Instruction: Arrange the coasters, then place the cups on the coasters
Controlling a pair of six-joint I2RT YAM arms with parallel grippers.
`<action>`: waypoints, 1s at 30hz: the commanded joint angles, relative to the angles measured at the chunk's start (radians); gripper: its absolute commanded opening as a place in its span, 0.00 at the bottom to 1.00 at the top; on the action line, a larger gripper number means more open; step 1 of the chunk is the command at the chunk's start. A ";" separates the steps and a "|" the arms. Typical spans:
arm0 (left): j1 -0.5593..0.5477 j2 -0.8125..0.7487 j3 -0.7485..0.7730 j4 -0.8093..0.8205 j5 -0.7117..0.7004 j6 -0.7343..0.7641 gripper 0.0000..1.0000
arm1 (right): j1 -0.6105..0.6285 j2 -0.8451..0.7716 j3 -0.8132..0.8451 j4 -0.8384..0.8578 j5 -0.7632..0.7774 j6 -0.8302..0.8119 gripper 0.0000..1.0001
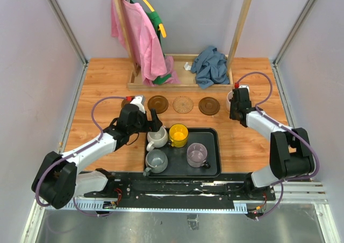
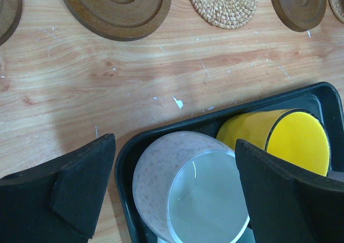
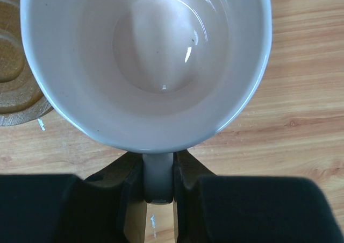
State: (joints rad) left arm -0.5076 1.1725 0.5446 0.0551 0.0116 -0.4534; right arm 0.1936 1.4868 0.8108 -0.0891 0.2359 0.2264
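Dark brown coasters and a tan woven coaster lie in a row behind the black tray. Another dark coaster peeks from behind my left arm. On the tray stand the off-white cup, yellow cup, grey cup and lilac cup. My left gripper is open, its fingers on either side of the off-white cup without touching it. My right gripper is shut on the handle of the pale pink cup, right of the row's right-hand dark coaster.
A wooden rack with a pink garment and a blue cloth stands at the back of the table. In the left wrist view a woven coaster edge shows at the far right.
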 commanded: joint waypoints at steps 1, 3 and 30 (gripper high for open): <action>-0.008 0.006 0.025 0.019 -0.012 0.010 0.97 | -0.028 -0.007 0.045 0.087 0.003 -0.009 0.01; -0.008 0.006 0.025 0.017 -0.012 0.010 0.97 | -0.035 -0.004 0.045 0.089 0.000 -0.007 0.01; -0.008 0.024 0.028 0.017 -0.006 0.009 0.96 | -0.071 0.024 0.031 0.117 -0.053 0.015 0.01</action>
State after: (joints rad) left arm -0.5076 1.1934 0.5446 0.0547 0.0116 -0.4530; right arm 0.1505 1.5059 0.8108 -0.0479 0.1787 0.2279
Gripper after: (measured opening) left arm 0.965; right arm 0.191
